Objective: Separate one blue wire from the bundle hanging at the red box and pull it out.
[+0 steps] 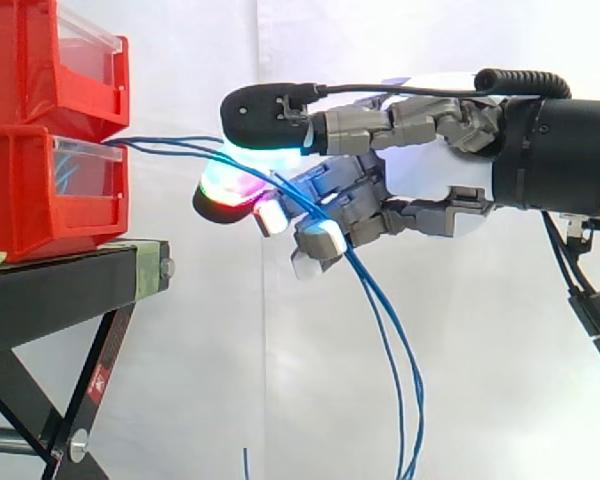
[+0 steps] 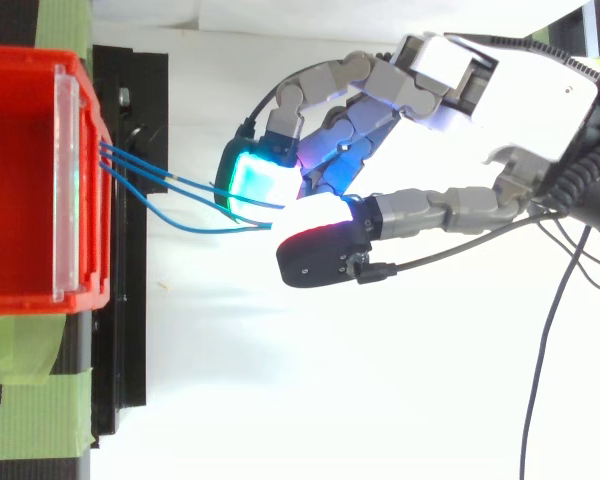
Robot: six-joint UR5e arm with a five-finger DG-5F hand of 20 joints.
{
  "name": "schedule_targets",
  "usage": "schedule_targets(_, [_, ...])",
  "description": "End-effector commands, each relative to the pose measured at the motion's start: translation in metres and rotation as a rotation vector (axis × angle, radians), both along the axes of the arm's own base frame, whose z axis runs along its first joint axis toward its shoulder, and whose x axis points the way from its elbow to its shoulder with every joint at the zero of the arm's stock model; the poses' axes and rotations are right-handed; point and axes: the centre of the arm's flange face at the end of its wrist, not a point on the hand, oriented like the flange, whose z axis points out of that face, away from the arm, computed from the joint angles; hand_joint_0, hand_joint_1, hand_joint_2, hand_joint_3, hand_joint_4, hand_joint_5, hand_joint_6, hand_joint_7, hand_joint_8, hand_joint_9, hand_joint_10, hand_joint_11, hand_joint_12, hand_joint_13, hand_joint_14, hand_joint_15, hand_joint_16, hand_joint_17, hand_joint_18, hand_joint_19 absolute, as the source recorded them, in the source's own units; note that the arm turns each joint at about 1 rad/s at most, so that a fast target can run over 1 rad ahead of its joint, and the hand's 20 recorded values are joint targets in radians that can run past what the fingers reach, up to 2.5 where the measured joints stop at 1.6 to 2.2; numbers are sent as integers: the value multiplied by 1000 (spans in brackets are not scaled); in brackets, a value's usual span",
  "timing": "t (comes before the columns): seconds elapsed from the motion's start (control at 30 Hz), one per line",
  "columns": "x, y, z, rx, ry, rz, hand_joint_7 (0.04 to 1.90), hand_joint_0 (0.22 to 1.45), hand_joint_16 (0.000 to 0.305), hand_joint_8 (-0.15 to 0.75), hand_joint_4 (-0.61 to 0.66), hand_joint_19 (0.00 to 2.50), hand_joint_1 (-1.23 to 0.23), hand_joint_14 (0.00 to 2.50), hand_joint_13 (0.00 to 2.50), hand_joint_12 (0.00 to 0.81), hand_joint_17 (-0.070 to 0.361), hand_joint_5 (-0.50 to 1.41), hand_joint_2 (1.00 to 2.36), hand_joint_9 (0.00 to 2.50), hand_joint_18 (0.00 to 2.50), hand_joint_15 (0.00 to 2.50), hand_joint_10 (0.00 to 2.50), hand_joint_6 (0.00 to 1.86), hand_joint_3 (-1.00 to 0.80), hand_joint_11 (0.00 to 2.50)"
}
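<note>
Your blue wires (image 2: 175, 181) leave the front of the red bin (image 2: 20, 305) as three strands, side by side. In the side view you can see they come out over the top front edge of the lower bin (image 1: 30, 200), just under the upper bin (image 1: 40, 60) stacked on it. From there they run nearly level across the open gap to the hand (image 1: 435, 175).

The hand comes in from the right with its palm facing the bins, and it is closed on the wires in a pinch. An upper fingertip (image 1: 260, 115), glowing cyan and green on its underside, sits over a lower pad lit red, green and magenta, and the strands pass between the two. You can tell from both views that the pinch holds more than a single strand. The other fingers are curled in below and behind the pinch, with white tips.

Past the pinch, the wires drop out under the curled fingers and hang in a long, loose curve down to the bottom edge of the side view.

The bins sit on a black stand (image 1: 60, 290), with strips of green tape (image 2: 40, 420) at its corner, and a white curtain (image 1: 180, 400) hangs behind everything.
</note>
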Motion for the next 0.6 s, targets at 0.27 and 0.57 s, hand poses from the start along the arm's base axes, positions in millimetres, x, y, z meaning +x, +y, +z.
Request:
schedule_targets(0.27, [0,1,0,1,-1,-2,940,705,57,326,180,590,-930,27,1227,405,128,-244,1021,817,875,1129,18,924,-187,1021])
schedule_targets(0.57, [0,3,1,2,-2,-2,954,725,58,309,193,531,-984,29,1152,407,131,-259,1018,719,851,1071,21,914,-253,969])
